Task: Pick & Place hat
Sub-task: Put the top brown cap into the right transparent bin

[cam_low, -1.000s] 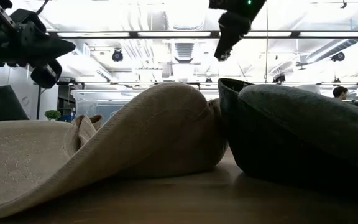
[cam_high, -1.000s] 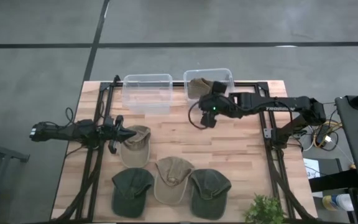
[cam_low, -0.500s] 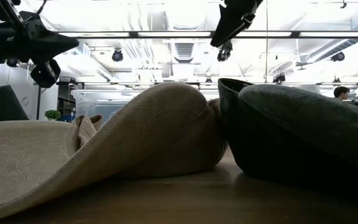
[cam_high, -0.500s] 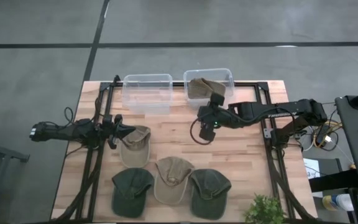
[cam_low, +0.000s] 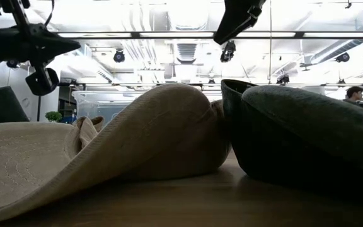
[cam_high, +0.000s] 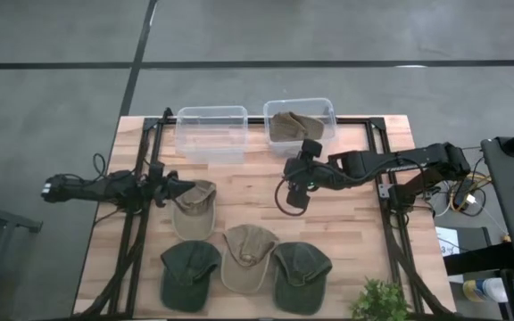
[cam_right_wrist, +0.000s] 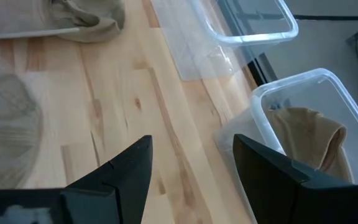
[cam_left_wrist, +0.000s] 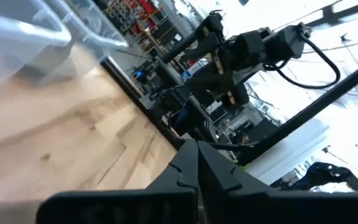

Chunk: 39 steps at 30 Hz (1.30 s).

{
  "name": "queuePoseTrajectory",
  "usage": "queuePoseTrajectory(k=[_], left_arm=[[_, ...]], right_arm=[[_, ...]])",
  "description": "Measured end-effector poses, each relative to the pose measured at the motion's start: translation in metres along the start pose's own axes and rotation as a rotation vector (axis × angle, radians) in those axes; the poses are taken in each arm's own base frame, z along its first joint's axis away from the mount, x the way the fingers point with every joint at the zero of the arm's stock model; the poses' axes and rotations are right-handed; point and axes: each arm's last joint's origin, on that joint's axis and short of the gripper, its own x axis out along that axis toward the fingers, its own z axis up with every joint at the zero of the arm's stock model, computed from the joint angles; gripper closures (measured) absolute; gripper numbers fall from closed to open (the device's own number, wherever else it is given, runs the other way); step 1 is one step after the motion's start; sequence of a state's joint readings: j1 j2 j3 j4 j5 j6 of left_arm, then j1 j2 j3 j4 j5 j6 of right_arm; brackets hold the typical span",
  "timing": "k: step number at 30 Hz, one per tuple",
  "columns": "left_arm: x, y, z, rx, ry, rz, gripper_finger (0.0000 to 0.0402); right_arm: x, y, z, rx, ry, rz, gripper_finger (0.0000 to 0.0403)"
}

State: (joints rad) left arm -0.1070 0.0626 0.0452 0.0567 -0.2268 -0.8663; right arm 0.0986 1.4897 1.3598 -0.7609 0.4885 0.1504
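Four caps lie on the wooden table: a tan cap (cam_high: 194,208) at the left, and along the near edge a dark green cap (cam_high: 188,272), a tan cap (cam_high: 248,257) and a dark green cap (cam_high: 302,275). Another tan hat (cam_high: 291,126) lies in the right clear bin (cam_high: 328,107). My left gripper (cam_high: 184,187) is shut and empty at the left tan cap's far left edge; in the low view (cam_low: 65,45) it is up in the air. My right gripper (cam_high: 294,194) is open and empty over bare table mid-way, its fingers (cam_right_wrist: 120,171) wide apart.
An empty clear bin (cam_high: 212,132) stands at the far edge, left of the bin with the hat. A green plant (cam_high: 380,301) is at the near right corner. Black frame rails (cam_high: 384,192) run along both table sides. Bare wood lies between the bins and the caps.
My right gripper has come away from over the right bin and gone toward the near edge and slightly left, out over the table's middle, staying open and empty. The tan hat stays in the bin. My left arm has hardly moved.
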Motion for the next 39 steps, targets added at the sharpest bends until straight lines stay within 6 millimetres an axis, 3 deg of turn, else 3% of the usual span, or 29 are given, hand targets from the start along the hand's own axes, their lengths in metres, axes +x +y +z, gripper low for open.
queuePoseTrajectory(k=[4, 13, 26, 31, 39], left_arm=[[0.002, -0.007, 0.005, -0.030, -0.013, -0.017, 0.0361], [0.010, -0.042, 0.032, -0.020, 0.028, 0.035, 0.0261], [0.027, -0.091, 0.070, -0.052, 0.440, 0.702, 0.0252], [0.039, -0.095, 0.066, -0.120, 0.595, 0.905, 0.0252], [0.049, -0.076, 0.035, -0.279, 0.870, 1.193, 0.0252]], right_arm=[[0.003, 0.001, -0.004, -0.006, 0.013, -0.002, 0.0184], [0.009, 0.003, -0.013, 0.009, 0.043, -0.007, 0.0184], [0.009, 0.003, -0.013, 0.009, 0.043, -0.007, 0.0184], [0.009, 0.003, -0.013, 0.006, 0.043, -0.007, 0.0184], [0.009, 0.004, -0.012, -0.009, 0.041, -0.006, 0.0184]])
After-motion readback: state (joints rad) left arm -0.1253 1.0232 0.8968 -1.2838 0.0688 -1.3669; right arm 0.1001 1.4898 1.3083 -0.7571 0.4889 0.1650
